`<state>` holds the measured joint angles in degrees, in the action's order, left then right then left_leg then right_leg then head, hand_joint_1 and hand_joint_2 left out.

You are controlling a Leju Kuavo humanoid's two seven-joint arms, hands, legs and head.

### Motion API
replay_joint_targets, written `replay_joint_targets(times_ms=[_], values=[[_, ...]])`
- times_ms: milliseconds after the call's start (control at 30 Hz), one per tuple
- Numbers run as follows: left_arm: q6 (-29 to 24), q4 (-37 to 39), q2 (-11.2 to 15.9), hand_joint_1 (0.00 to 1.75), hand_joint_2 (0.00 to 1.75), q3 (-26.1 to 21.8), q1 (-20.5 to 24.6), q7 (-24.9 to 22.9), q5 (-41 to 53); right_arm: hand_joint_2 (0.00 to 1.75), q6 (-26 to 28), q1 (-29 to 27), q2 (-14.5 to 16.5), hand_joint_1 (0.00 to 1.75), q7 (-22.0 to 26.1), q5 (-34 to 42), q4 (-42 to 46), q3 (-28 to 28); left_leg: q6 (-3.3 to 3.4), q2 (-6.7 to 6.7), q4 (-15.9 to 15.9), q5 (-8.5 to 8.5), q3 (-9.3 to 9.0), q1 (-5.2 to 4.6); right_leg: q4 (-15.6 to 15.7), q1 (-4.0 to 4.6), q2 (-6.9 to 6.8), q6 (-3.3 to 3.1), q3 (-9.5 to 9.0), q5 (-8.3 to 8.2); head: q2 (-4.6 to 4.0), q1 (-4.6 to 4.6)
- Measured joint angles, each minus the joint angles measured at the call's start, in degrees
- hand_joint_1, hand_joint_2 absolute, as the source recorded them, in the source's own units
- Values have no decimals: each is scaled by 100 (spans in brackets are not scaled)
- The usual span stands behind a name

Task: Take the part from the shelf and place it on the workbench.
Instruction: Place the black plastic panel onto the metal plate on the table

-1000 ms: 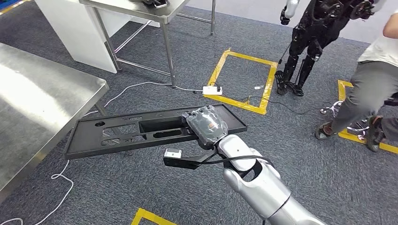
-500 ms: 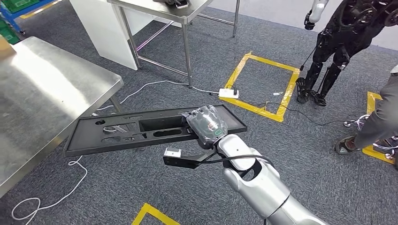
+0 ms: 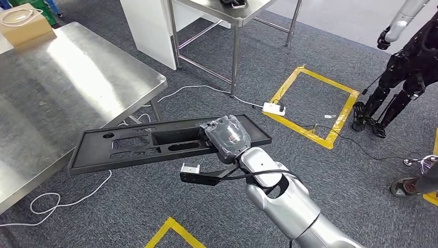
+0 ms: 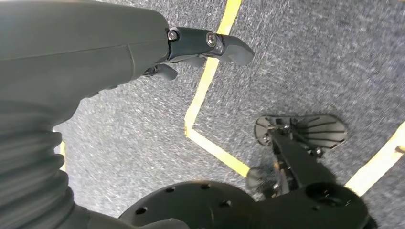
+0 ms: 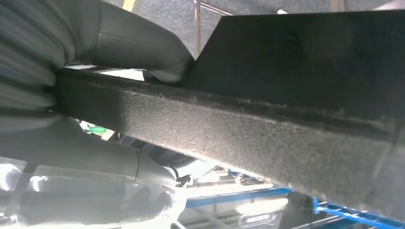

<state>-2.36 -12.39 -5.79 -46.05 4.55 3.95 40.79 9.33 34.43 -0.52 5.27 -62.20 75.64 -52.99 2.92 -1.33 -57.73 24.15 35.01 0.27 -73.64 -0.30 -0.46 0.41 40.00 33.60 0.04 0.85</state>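
The part (image 3: pixel 129 147) is a long flat black panel with several cut-outs, held level above the grey carpet. My right hand (image 3: pixel 228 137), in a clear cover, grips it near its right end from the near long side. In the right wrist view the part's dark textured edge (image 5: pixel 286 95) runs across close up, with my right hand (image 5: pixel 95 162) clamped around it. The steel workbench (image 3: pixel 67 98) stands at the left, and the part's left end overlaps its near edge in view. My left hand (image 4: pixel 71 52) hangs over the carpet holding nothing, thumb and fingers apart.
A cardboard box (image 3: pixel 27 23) sits on the workbench's far corner. Behind stand a white cabinet (image 3: pixel 150 26) and a second steel table (image 3: pixel 227 13). On the floor are a power strip (image 3: pixel 274 109), white cable (image 3: pixel 51 199) and yellow tape square (image 3: pixel 315 103). A black humanoid (image 3: pixel 408 67) and a person's foot (image 3: pixel 410 185) are at right.
The whole picture has shifted right as the camera turned left, bringing more of the workbench into view. The part stays in my right hand's grip.
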Motion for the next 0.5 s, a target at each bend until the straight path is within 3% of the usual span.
replay_joint_targets(times_ms=[33, 67, 133, 167, 233, 300, 333, 400, 467, 500], values=[[-1, 0, 0, 0, 175, -1, 0, 3, 2, 175, 1, -8, -14, 173, 0, 0, -4, -10, -1, -73, -2, 2, -2, 0, -171, -6, 10, 26, 114, 23, -1, 0], [-1, 1, -1, 0, 175, -1, -1, 4, 2, 175, 1, -14, -25, 173, 0, 0, -7, -20, -4, -146, -4, 4, -8, 1, -103, -16, 18, 72, 112, -53, -1, -2], [-2, 1, -3, 0, 175, -2, -3, 5, 3, 175, 3, -15, -34, 173, 0, 1, -8, -27, -27, -289, -10, 17, -26, 8, 626, -58, 115, 184, -190, -407, -2, -3], [-3, 1, -5, 0, 175, -2, -2, 5, 3, 175, 4, -14, -36, 173, 0, 2, -9, -28, -51, -355, -23, 30, -25, -1, 1024, -84, 203, 209, -372, -574, -2, -6], [-8, 1, -7, 0, 175, -2, -8, 5, 4, 175, 6, -15, -34, 173, 4, 4, -13, -32, -115, -451, -36, 43, -1, -6, 1439, -103, 316, 173, -560, -737, -1, -2], [-17, 3, -7, 0, 175, -2, -30, 5, 4, 175, 7, -14, -23, 173, 9, 4, -15, -36, -185, -514, -30, 37, 29, 19, 1464, -79, 262, 84, -570, -756, 0, 4], [-22, 5, -4, 0, 175, -2, -42, 5, 4, 175, 7, -12, -11, 173, 7, 4, -15, -36, -216, -493, -49, 51, 38, 33, 1475, -82, 228, 48, -579, -766, 0, 4], [-35, 8, -5, 0, 175, -2, -49, 5, 4, 175, 8, -5, 18, 173, 3, 4, -15, -36, -276, -271, -333, 231, 164, 37, 1501, -102, 143, -30, -609, -769, -1, 32], [-44, 9, -7, 0, 175, -2, -38, 5, 4, 175, 9, -6, 29, 173, 1, 3, -16, -43, -329, 3, -1039, 587, 510, 43, 1508, -92, 32, -96, -627, -749, -1, 60], [-47, 9, -7, 0, 175, -2, -34, 5, 4, 175, 9, -12, 26, 173, 1, 2, -17, -49, -350, 64, -1422, 736, 713, 53, 1508, -79, -28, -114, -630, -739, -1, 62]])
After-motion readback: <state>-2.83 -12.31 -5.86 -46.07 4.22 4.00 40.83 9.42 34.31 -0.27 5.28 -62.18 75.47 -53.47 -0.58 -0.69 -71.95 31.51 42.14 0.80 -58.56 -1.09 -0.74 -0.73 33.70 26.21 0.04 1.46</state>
